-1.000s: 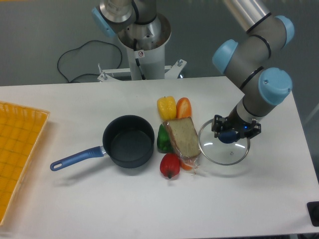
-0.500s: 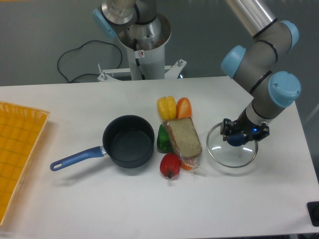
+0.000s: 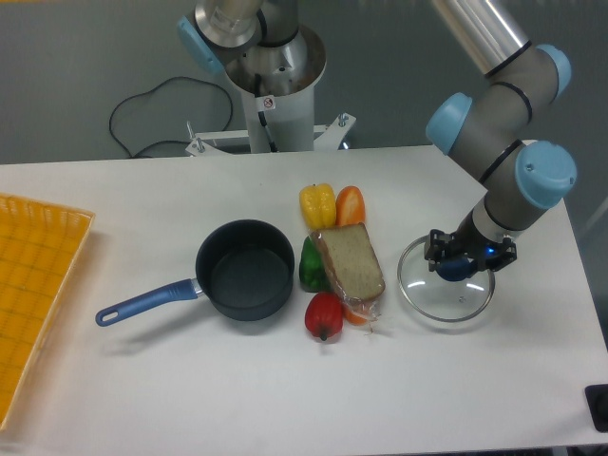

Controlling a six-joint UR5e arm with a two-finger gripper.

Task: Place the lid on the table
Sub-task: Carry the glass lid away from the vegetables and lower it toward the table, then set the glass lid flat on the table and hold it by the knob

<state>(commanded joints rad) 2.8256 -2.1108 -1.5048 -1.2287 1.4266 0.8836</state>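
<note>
The round clear glass lid (image 3: 439,293) with a thin metal rim is at the right side of the white table (image 3: 285,380), low over it or resting on it; I cannot tell which. My gripper (image 3: 460,260) is shut on the lid's blue knob (image 3: 456,268) from above. The lid is to the right of the bagged bread and apart from the saucepan.
A dark saucepan (image 3: 245,269) with a blue handle (image 3: 142,303) sits left of centre. Yellow (image 3: 317,205), orange (image 3: 350,205), green (image 3: 311,265) and red (image 3: 323,315) peppers surround a bagged bread slice (image 3: 349,261). An orange grid tray (image 3: 33,294) lies at the left edge.
My gripper has carried the lid to the right and slightly down, away from the bread; the shift was larger in the first half second.
</note>
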